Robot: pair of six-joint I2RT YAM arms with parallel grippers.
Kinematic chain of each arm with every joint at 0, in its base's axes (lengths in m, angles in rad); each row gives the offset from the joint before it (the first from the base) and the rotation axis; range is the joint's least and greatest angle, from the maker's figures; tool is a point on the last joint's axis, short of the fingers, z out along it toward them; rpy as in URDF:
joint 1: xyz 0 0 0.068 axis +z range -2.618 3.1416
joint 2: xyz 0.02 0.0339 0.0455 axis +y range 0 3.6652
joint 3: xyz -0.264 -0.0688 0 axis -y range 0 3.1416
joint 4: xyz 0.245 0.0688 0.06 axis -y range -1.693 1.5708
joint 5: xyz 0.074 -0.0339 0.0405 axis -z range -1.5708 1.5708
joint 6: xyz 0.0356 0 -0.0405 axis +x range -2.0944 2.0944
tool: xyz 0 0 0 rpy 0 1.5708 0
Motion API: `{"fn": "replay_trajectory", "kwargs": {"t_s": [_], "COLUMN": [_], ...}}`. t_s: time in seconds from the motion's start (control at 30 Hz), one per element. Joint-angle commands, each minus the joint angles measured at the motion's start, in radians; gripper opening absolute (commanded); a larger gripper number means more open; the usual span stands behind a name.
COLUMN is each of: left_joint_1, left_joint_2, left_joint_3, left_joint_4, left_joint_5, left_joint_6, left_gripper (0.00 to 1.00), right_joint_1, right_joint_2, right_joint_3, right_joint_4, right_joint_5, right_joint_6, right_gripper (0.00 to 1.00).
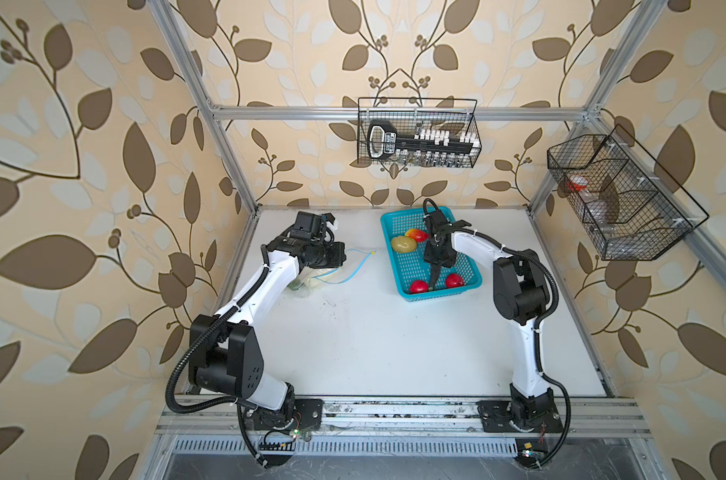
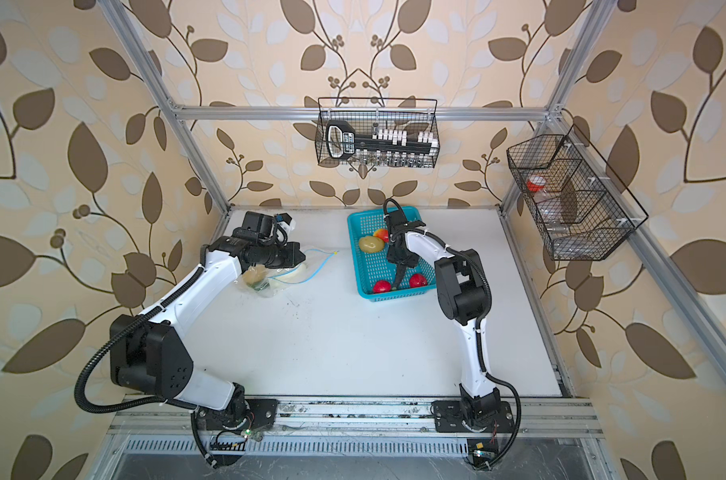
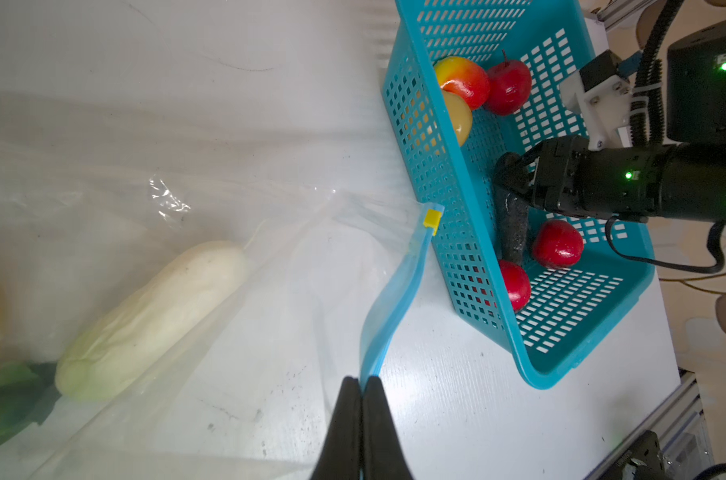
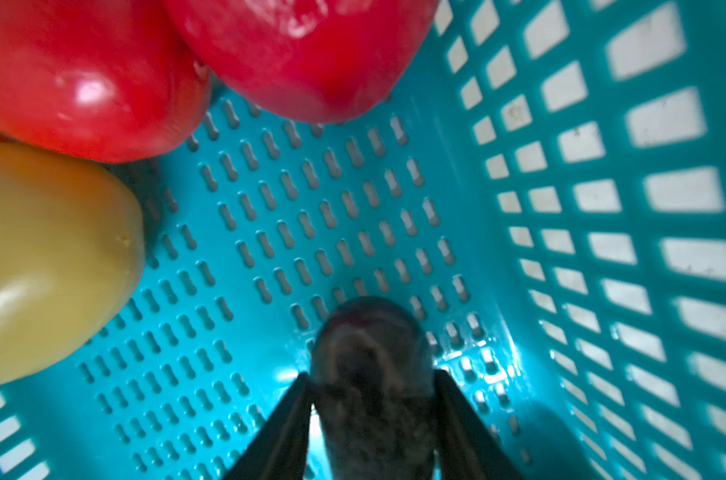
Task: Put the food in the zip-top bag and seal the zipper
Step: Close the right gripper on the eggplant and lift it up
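Note:
The clear zip-top bag [image 3: 236, 232] lies on the white table left of the basket. Inside it are a white oblong vegetable [image 3: 153, 320], green leaves [image 3: 4, 386] and a tan potato [image 2: 255, 274]. My left gripper [image 3: 362, 380] is shut on the blue zipper [image 3: 394, 299]; the yellow slider [image 3: 432, 218] sits at the strip's far end. My right gripper [image 4: 371, 386] reaches into the turquoise basket [image 1: 394, 220], its fingers pressed on both sides of the dark eggplant [image 4: 369, 353]. The basket also holds red round fruits [image 1: 418, 286] [image 1: 454, 281], a potato [image 1: 403, 244] and a red-yellow fruit [image 1: 416, 235].
A black wire basket [image 1: 417, 133] with tools hangs on the back rail, and another wire basket [image 1: 619, 199] hangs on the right rail. Aluminium frame posts [image 1: 228, 158] edge the table. The basket's wall stands close to the bag's slider end.

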Motion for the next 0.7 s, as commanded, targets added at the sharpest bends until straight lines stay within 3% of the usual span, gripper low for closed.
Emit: {"fn": "replay_trajectory", "kwargs": {"t_s": [0.0,0.13,0.33,0.67], "left_joint_1": [0.013,0.015,0.021,0.027], "left_joint_2": [0.003,0.002,0.0,-0.011], "left_joint_3": [-0.001,-0.002,-0.006,-0.016], "left_joint_4": [0.014,0.014,0.017,0.028], "left_joint_5": [0.012,0.012,0.014,0.011], "left_joint_6": [-0.005,-0.005,-0.008,-0.011], "left_gripper": [0.0,0.0,0.0,0.0], "right_joint_1": [-0.005,-0.005,-0.005,0.002], "right_joint_2": [0.04,0.026,-0.057,-0.292], "right_joint_3": [0.016,0.009,-0.052,-0.298], "right_joint_4": [-0.003,0.0,0.059,0.298], "right_joint_5": [-0.014,-0.023,-0.042,-0.048], "right_joint_6": [-0.008,-0.004,0.014,0.059], "right_gripper": [0.38,0.28,0.27,0.27]}}
